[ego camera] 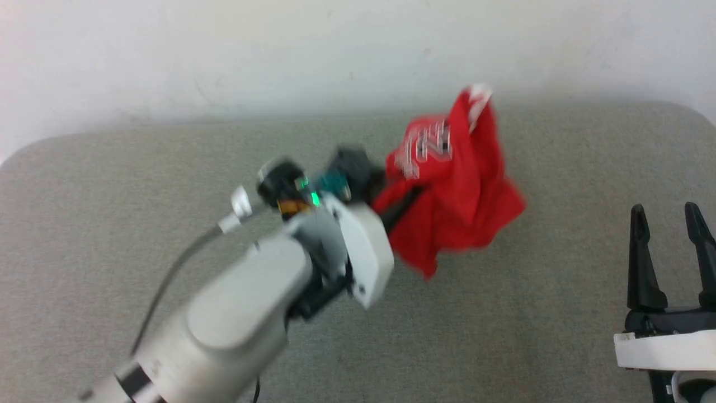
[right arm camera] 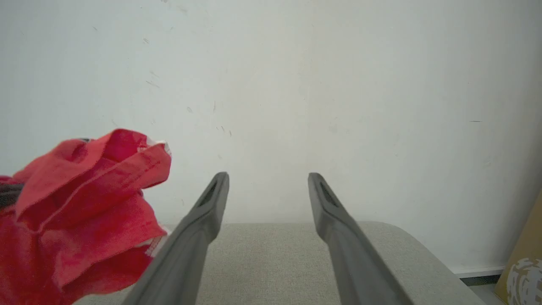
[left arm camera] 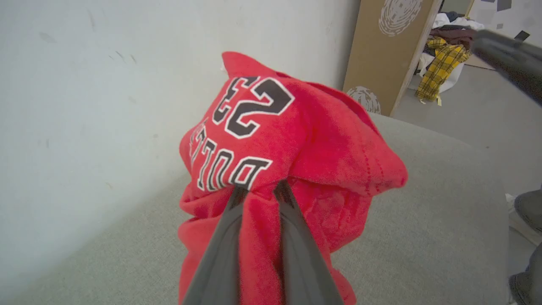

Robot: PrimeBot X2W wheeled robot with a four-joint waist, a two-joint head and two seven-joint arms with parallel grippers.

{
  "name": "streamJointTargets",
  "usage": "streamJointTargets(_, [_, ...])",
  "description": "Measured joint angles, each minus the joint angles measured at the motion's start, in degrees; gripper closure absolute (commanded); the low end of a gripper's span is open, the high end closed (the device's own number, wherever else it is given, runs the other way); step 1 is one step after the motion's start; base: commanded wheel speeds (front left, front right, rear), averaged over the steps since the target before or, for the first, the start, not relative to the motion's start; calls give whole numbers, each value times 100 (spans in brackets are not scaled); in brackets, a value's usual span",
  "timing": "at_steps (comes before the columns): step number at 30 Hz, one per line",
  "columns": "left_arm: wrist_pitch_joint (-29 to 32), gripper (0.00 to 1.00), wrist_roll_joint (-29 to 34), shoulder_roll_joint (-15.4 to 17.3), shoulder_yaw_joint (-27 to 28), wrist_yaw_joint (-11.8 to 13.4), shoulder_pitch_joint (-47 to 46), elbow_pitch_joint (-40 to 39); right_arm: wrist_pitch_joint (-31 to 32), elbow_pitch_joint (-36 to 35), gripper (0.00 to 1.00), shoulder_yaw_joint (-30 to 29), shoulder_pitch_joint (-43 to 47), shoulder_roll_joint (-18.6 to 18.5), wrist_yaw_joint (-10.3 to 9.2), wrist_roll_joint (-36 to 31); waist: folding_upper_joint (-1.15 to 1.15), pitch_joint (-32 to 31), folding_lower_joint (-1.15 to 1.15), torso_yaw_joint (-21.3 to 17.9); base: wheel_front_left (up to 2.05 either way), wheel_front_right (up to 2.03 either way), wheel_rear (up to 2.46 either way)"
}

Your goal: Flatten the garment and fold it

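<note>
"Grey cloth covers the whole table [ego camera: 112, 224]. What is that red lump over its far side?"
"That is the garment [ego camera: 453, 196], a red jersey all bunched up. It is held up over the table, near the far edge."
"Why is it up there and not lying flat?"
"I think the robot lifts it so it can hang loose and then be spread out on the table. It is not flat yet, and no fold is made."
"Who holds it?"
"The left gripper [left arm camera: 260, 188], out over the middle of the table. Its two dark fingers [left arm camera: 220, 254] are pinched tight on a fold of the red cloth."
"And the other one?"
"The right gripper [ego camera: 665, 210] waits over the near right corner of the table. It stands wide apart with nothing in it. I think it is kept free to grab a second spot, since one pinch alone leaves the jersey in a heap."
"What are the small marks on the red?"
"A black 23 [left arm camera: 250, 106] with white edges, on the side turned up, away from the table"
</note>
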Motion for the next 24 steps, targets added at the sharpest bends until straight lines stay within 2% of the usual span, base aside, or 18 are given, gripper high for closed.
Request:
streamJointTargets(5, [-342,100,171,-388,-463,87,658,985,-41,12,0,57,-47,1,0,27,0,203,0,-141,0,0,0])
streamJointTargets(9, [-318,100,134,-687,-704,-22,839,1673,-43,26,0,40,-110,0,0,29,0,358,0,-207,0,0,0])
streamJointTargets(10, [-316,95,112,-759,-719,-32,853,1816,-44,35,0,40,-115,0,0,27,0,390,1,-216,0,0,0])
streamJointTargets(11, [-314,71,64,-816,-728,-74,854,1930,-51,46,0,36,-118,1,0,27,0,416,1,-221,0,0,0])
streamJointTargets(12, [-318,38,21,-869,-732,-92,853,2020,-51,59,0,29,-122,0,0,29,0,437,1,-221,0,0,0])
streamJointTargets(13, [-347,0,-5,-917,-716,-122,850,2084,-51,74,0,21,-127,0,0,29,0,448,1,-211,0,0,0])
streamJointTargets(18, [-633,0,-115,-1032,-580,-198,700,2143,-58,162,0,25,-138,1,0,36,0,398,1,-107,0,0,0])
streamJointTargets(21, [-993,0,-240,-994,-319,-223,645,1829,-64,200,0,30,-135,1,0,57,0,304,0,-51,0,0,0])
streamJointTargets(24, [-1450,0,-202,-769,-36,-38,595,1348,-87,224,0,23,-123,0,0,76,0,199,0,5,0,0,0])
